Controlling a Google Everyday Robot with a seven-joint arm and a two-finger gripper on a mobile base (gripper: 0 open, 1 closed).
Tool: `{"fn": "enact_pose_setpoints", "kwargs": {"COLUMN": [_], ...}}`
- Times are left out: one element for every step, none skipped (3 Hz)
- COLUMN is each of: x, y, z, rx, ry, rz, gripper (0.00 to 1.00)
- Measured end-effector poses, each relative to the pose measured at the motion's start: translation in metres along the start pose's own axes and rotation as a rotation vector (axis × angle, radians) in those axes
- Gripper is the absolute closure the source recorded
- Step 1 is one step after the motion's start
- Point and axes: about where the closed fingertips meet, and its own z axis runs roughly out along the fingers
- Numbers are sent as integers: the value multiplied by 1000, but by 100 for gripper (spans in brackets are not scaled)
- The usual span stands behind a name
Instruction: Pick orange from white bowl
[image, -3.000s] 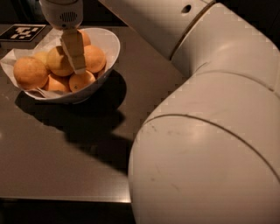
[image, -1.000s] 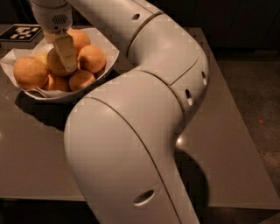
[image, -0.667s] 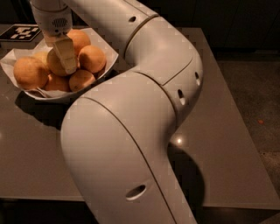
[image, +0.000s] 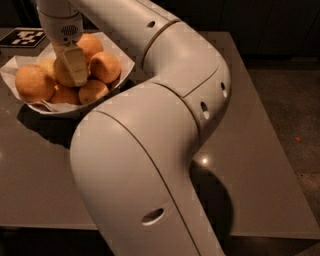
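**Position.** The white bowl (image: 126, 59) stood at the far left corner of the worktop (image: 260, 125), just beside a printed marker tag (image: 27, 37) lying in that corner. The gripper (image: 75, 70) hung down into the bowl, set against the front of one orange (image: 59, 76) near the middle of the heap. The other oranges (image: 105, 66) lay packed around it, touching one another. The state of the jaws, spread or pinching the fruit, could not be told from this view.

**Hazards (judged).**
- The target orange was wedged between neighbours. A lift could drag an adjacent fruit over the low near rim and onto the worktop.
- A grip placed off-centre on a round, smooth skin could let the orange slip and drop back.
- Downward pressure on the heap could tip or slide the bowl toward the left edge.
- The crinkled paper lining (image: 12, 65) could be caught and pulled up with the fruit.

**Inventory.**
- Bowls: one.
- Oranges: about seven visible; any beneath the heap were hidden.
- Marker tags: one.
- Robot arm (image: 175, 100): one, carrying one gripper.
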Motion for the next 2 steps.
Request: {"fn": "enact_pose_setpoints", "kwargs": {"x": [0,2], "y": [0,9], "z": [-2,-36], "rx": [0,120], "ry": [0,-40], "rz": [0,11], "gripper": [89,100]}}
